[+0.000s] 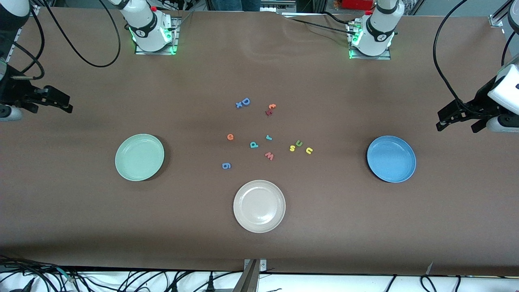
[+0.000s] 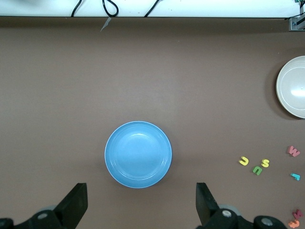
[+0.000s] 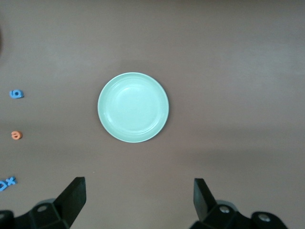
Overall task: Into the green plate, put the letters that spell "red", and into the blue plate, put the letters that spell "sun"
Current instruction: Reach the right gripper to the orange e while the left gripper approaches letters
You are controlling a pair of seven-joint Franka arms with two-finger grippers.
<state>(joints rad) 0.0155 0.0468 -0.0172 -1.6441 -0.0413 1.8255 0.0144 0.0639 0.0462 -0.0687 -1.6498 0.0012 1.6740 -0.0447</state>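
Across the middle of the brown bench (image 1: 81, 227) lie the foam letters, all flat on its surface and none in a plate. An orange "e" (image 1: 230, 137), a teal "d" (image 1: 254, 144) and a smaller teal "r" (image 1: 269, 137) sit in a loose group, with a yellow "s" (image 1: 292, 148), a light green "u" (image 1: 299, 143) and a yellow "n" (image 1: 309, 151) just beside one another toward the left arm's end. The green plate (image 1: 139, 157) rests toward the right arm's end, the blue plate (image 1: 391, 158) toward the left arm's end, both holding nothing, and a beige-white plate (image 1: 259, 206) sits nearer the front camera than the letters. Other letters (a blue "D" (image 1: 245, 101), an orange "t" (image 1: 272, 106), a red "w" (image 1: 269, 155), a blue "g" (image 1: 226, 165)) are scattered around them. The left hand (image 1: 456, 119) hangs spread and holding nothing, up in the air by the blue plate. The right hand (image 1: 56, 101) hangs likewise, fingers wide apart, up by the green plate
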